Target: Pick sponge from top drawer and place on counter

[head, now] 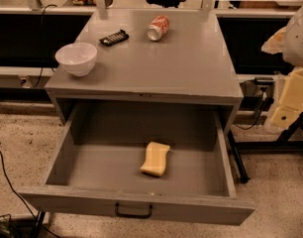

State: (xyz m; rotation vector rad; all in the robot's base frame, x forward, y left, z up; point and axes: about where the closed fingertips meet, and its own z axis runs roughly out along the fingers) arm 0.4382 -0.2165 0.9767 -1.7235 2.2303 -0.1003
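Observation:
The pale yellow sponge (156, 159) lies flat on the floor of the top drawer (136, 209), a little right of the middle. The drawer is pulled fully open, and its dark handle is at front centre. The grey counter (191, 63) is the cabinet's top, above and behind the drawer. My gripper (289, 103) is at the far right edge of the view, beside the cabinet's right side. It is well away from the sponge and holds nothing that I can see.
A white bowl (76, 58) stands on the counter's left front. A dark flat packet (114, 37) and a red soda can (158, 28) on its side lie at the back. Cables run along the speckled floor at left and right.

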